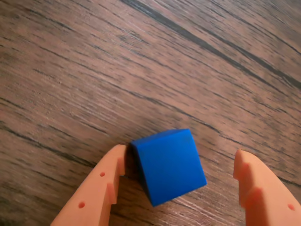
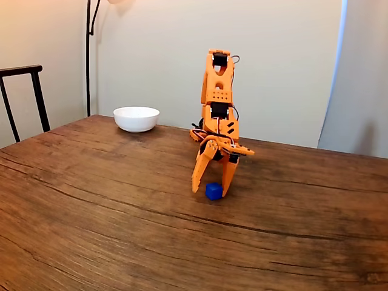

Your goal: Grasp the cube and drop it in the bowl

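The small bright-blue cube (image 1: pixel 169 165) (image 2: pixel 213 191) rests on the dark wooden table, between the orange fingers of my gripper (image 1: pixel 181 157) (image 2: pixel 210 191). In the wrist view the left finger (image 1: pixel 101 188) touches or nearly touches the cube's left edge, while the right finger (image 1: pixel 261 188) stands well apart from it. The gripper is open and lowered to the tabletop. The white bowl (image 2: pixel 136 118) sits far off at the back left of the table in the fixed view, upright.
The orange arm (image 2: pixel 218 97) rises from its base at the back middle of the table (image 2: pixel 91 212). A dark chair back (image 2: pixel 24 91) and a lamp pole (image 2: pixel 89 54) stand at the left, beyond the table edge.
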